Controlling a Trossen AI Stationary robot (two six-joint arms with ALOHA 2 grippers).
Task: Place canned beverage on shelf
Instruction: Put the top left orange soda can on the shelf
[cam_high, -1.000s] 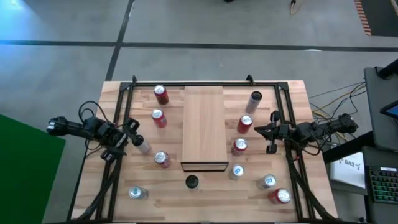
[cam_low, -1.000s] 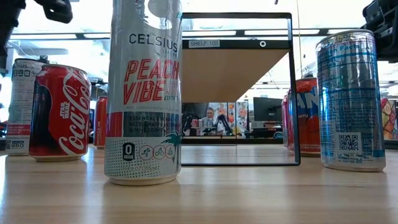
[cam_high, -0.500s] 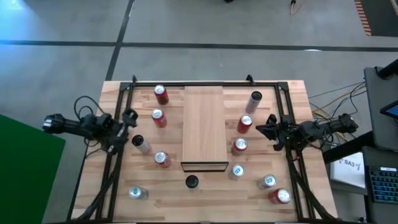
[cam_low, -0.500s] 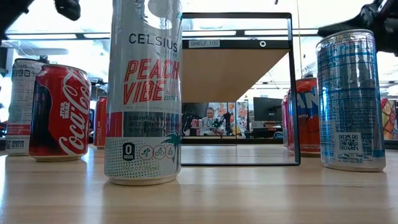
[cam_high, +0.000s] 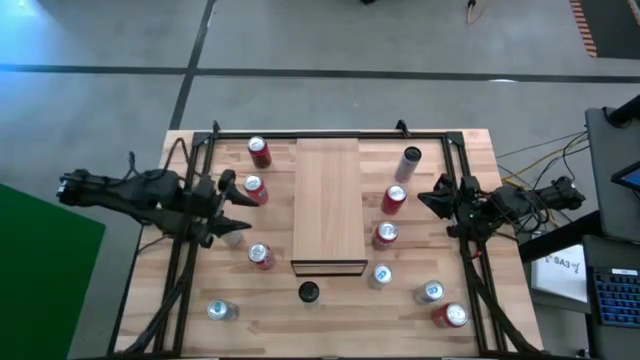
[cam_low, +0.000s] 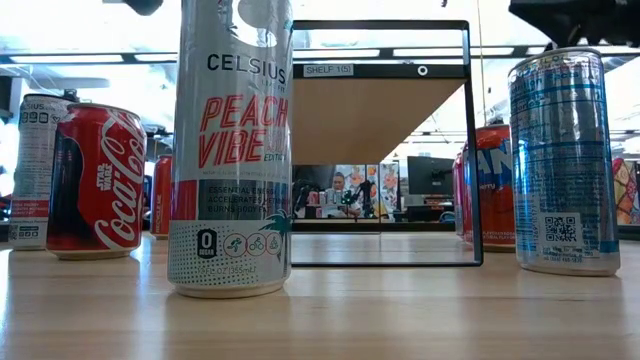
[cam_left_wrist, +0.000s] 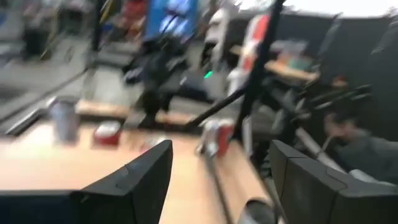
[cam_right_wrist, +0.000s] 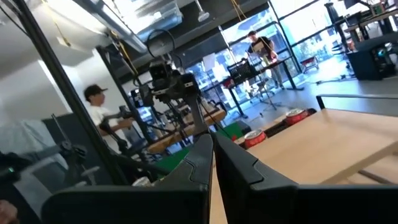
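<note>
The shelf (cam_high: 327, 205), a long light wood board, stands raised in the table's middle, and it also shows in the low view (cam_low: 378, 120). Several cans stand around it, among them a red can (cam_high: 254, 189) and a slim silver can (cam_high: 230, 238) on its left. My left gripper (cam_high: 232, 204) is open and hovers over these two, and the silver can shows partly hidden under its near finger. My right gripper (cam_high: 428, 196) is shut and empty, raised beside a red can (cam_high: 394, 198) on the shelf's right.
More cans stand on the planked tabletop: red ones (cam_high: 259, 151), (cam_high: 261, 256), (cam_high: 385, 235), (cam_high: 452, 315), a grey one (cam_high: 410, 160), silver and blue ones (cam_high: 221, 311), (cam_high: 381, 275), (cam_high: 431, 291), and a dark one (cam_high: 308, 292). A black frame (cam_high: 330, 137) rims the table. A person stands beyond it (cam_right_wrist: 99, 118).
My left gripper has gone toward the table's right, from the left edge to above the cans left of the shelf, and has risen. My right gripper has turned, risen and shifted a little toward the far edge. No can has moved.
</note>
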